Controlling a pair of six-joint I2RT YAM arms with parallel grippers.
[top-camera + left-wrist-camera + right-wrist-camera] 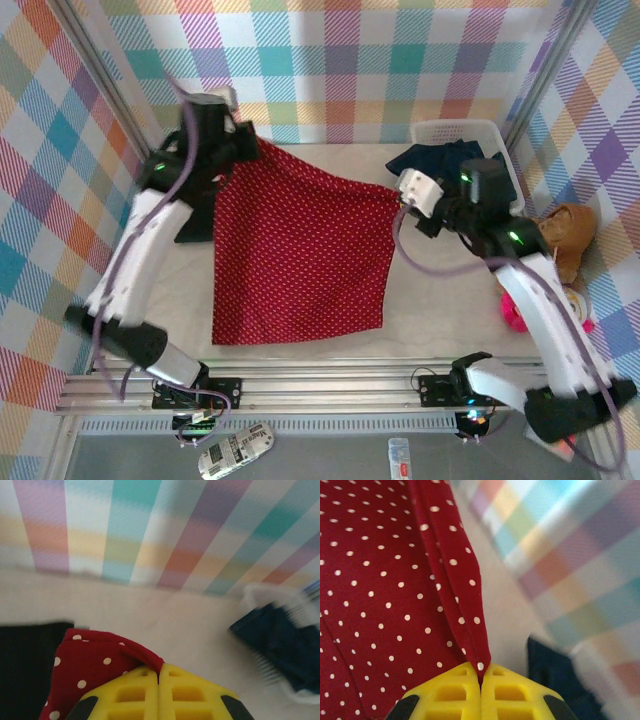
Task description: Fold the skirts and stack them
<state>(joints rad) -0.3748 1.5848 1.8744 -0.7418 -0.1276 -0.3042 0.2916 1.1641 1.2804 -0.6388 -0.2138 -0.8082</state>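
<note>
– Skirt whereabouts?
– From above we see the red dotted skirt (300,250) in the air over the table (440,310), held edge running left to right, hem toward the arms.
– Tools?
– Wrist views: left tool (159,672) and right tool (481,672) each pinch a corner.

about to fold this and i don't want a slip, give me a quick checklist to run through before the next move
1. Left jaws shut on a corner of the red white-dotted cloth skirt: ok.
2. Right jaws shut on its opposite top corner: ok.
3. Top edge stretched between the two grips: ok.
4. Plain black cloth skirt free of the red one: cannot tell, their edges meet.
5. White plastic mesh basket with dark blue denim skirts apart from the red cloth: ok, though close.
6. Brown teddy bear off the folding area: ok.
</note>
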